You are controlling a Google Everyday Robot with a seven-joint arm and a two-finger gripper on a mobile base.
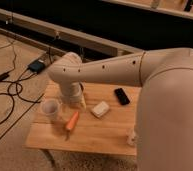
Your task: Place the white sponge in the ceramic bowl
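The white sponge [100, 109] lies flat near the middle of the wooden table [97, 135]. My gripper [79, 102] hangs down from the bent arm just left of the sponge, well above the table, between the sponge and a translucent white cup [51, 108]. It is apart from the sponge. The ceramic bowl is hidden or out of view; my arm covers much of the table's back and right side.
An orange carrot [71, 122] lies in front of the gripper. A black flat object [122, 96] lies behind and right of the sponge. A small pale item [132, 136] sits at the table's front right. Cables and a power brick [36, 65] lie on the floor left.
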